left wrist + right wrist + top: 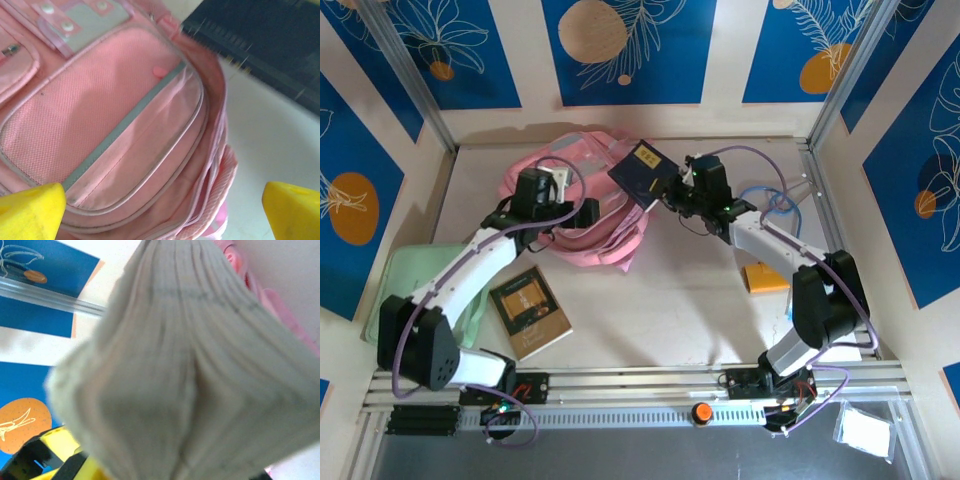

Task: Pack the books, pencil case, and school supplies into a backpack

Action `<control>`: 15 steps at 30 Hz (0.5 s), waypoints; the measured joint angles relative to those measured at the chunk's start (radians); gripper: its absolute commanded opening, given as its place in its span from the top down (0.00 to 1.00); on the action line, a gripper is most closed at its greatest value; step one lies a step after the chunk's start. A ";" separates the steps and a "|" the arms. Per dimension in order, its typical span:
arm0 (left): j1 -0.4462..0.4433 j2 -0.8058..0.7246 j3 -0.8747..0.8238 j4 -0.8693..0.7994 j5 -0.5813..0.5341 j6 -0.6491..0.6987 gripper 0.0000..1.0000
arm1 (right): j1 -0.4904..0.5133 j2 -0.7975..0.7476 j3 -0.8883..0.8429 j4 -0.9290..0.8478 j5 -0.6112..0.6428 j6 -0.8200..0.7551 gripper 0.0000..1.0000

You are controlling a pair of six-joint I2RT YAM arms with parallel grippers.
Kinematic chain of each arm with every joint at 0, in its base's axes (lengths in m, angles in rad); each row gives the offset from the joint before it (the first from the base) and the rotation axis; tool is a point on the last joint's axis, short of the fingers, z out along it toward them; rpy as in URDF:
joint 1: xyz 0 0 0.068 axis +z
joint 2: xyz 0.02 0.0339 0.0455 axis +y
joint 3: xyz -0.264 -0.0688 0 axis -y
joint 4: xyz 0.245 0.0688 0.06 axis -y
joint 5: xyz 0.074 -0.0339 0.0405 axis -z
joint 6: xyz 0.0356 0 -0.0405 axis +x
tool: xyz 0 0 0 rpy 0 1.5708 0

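The left gripper (583, 213) is wide open over the pink backpack (582, 165). The right gripper (669, 195) grips a dark blue book (642, 172).

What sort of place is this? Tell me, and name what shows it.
Probably a robot test booth, not a home or classroom: a table boxed in by blue printed wall panels and metal frame posts, with a left arm and right arm bolted to a rail.

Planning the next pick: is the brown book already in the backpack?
No, the brown book lies flat on the table, well apart from the backpack.
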State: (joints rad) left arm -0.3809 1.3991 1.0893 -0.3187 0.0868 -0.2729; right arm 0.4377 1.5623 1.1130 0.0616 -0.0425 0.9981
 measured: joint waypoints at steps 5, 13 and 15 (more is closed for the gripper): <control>-0.056 0.157 0.104 -0.107 -0.074 0.137 0.05 | -0.048 -0.056 -0.034 -0.019 0.010 -0.011 1.00; -0.096 0.428 0.354 -0.283 -0.171 0.308 0.26 | -0.074 -0.083 -0.056 -0.038 0.013 -0.015 1.00; -0.101 0.492 0.417 -0.320 -0.190 0.336 0.28 | -0.076 -0.086 -0.063 -0.045 0.013 -0.015 1.00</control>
State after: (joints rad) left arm -0.4820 1.8912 1.5063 -0.6388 -0.1032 0.0628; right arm 0.3618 1.4765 1.0496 0.0166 -0.0296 0.9833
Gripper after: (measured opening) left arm 0.742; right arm 0.115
